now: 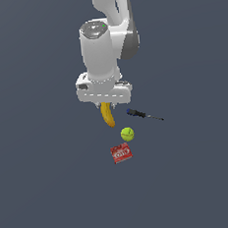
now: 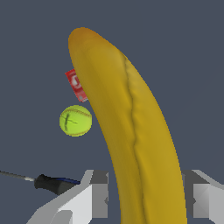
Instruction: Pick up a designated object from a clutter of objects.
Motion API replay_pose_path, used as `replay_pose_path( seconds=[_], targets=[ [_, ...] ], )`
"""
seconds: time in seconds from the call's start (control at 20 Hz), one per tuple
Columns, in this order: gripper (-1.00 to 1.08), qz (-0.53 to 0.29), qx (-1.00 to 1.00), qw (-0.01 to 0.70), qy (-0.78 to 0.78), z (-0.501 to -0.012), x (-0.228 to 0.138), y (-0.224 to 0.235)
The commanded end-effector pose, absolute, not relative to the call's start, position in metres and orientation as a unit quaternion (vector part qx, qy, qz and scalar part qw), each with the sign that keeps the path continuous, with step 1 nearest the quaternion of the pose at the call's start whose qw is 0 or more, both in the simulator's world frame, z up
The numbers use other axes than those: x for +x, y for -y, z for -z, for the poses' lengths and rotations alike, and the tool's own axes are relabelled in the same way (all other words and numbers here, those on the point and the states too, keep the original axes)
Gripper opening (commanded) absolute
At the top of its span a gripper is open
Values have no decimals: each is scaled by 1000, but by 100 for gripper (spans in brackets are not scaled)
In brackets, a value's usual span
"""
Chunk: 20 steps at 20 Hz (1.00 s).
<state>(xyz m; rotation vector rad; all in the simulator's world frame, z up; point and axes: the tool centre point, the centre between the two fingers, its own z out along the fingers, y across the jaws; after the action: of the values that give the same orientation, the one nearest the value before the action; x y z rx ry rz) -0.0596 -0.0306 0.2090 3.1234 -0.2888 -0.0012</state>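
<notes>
Around you there is only a flat, matte, dark slate-blue surface point(image 1: 39, 192) that fills both views, plain and unmarked, with no walls, edges or furniture to be seen. In the exterior view your white arm comes down from the top, and its pincer point(image 1: 105, 105) is closed on the curved yellow banana point(image 1: 108, 116), which hangs below the white hand with its free end pointing down toward the surface; whether that end touches the surface you cannot tell from here. The wrist view confirms the grip: the banana point(image 2: 131, 131) runs up between the two grey fingers point(image 2: 94, 192) and fills the middle of the picture. The other things lie on the surface near the banana. The yellow-green tennis ball point(image 1: 127, 133) sits just beside the banana's lower end, toward the exterior view's right. The small red box with a white label point(image 1: 121, 153) lies flat below the ball in that view, close to it but apart. The thin dark screwdriver with a blue handle point(image 1: 143, 114) lies to the exterior view's right of the pincer, its shaft pointing away from the arm.
</notes>
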Motion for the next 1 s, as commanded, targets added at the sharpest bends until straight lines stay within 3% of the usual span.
replay_pose_path(
  seconds=[0.0,0.95],
  targets=[
    [-100,0,996,2,92,-231,-46,21],
    [-100,0,996,0,90,-358,41,-33]
  ],
)
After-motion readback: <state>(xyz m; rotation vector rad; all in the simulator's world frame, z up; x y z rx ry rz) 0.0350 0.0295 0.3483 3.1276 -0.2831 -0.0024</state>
